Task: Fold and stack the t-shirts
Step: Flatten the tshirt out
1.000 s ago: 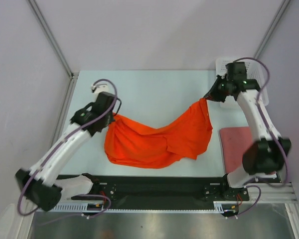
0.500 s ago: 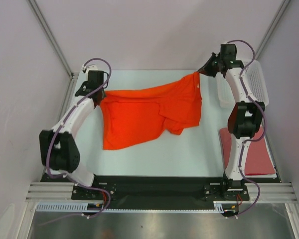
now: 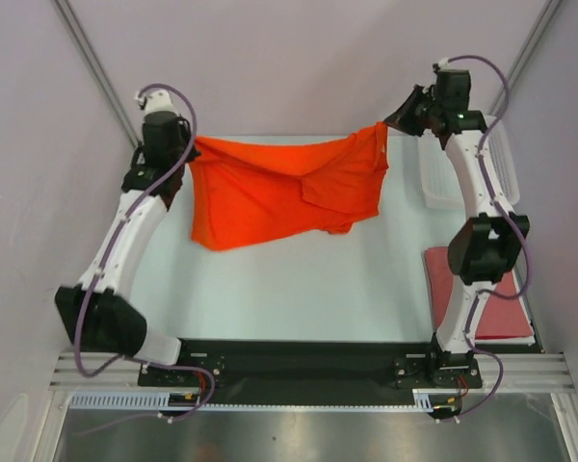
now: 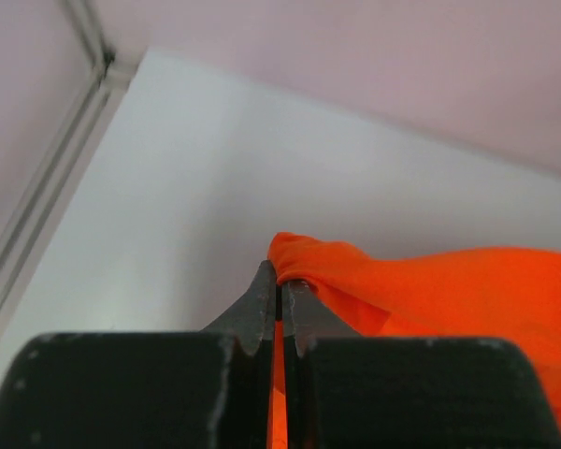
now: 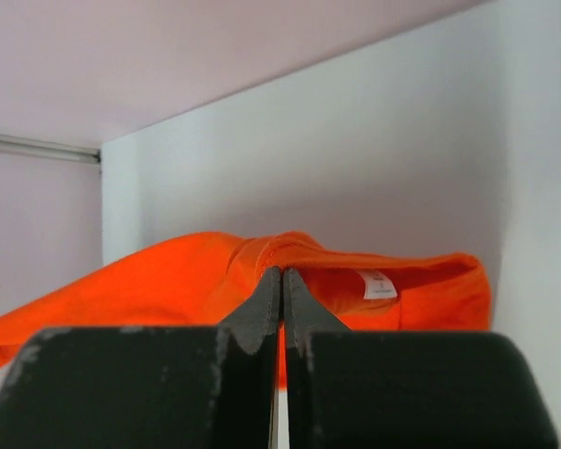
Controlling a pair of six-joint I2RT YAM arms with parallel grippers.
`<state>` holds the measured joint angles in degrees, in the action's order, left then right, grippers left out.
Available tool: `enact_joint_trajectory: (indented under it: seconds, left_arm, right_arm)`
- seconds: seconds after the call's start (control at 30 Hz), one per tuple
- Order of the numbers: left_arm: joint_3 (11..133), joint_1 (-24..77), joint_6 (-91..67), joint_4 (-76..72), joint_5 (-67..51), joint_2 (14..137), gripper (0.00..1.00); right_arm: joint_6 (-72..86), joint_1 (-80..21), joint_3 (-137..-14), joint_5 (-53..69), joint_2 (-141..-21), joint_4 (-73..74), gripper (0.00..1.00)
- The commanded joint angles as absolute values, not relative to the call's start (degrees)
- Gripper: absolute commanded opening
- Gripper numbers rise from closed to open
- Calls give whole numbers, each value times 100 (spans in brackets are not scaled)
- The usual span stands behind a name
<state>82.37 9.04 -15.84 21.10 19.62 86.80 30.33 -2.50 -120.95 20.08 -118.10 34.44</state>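
We hold the orange shirt [image 3: 270, 188] spread aloft, left gripper [image 4: 279, 281] and right gripper [image 5: 281, 276] pinching it; next, probably lay it flat.

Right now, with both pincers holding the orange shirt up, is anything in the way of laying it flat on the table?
Nothing visible. The bright orange cloth t-shirt hangs over bare pale table; the white plastic lattice basket and flat brick-red t-shirt sit off to the right.

No text can be read anywhere: the small white tag [image 5: 378, 283] inside the bright orange cloth t-shirt [image 5: 168, 281] bears faint marks too blurred to make out.
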Motion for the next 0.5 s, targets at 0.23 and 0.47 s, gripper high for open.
enact_joint_trajectory:
  seconds: [0.23,0.47]
  left_arm:
    - [8552,879,-1292,475,1204,6023,0]
    - [8797,1080,-906,668,1572,5099,0]
  right_arm:
    - [3164,-264,-11172,1960,-8369,3506,0]
    - [3155,-334,-10784,2057,-6523,4156,0]
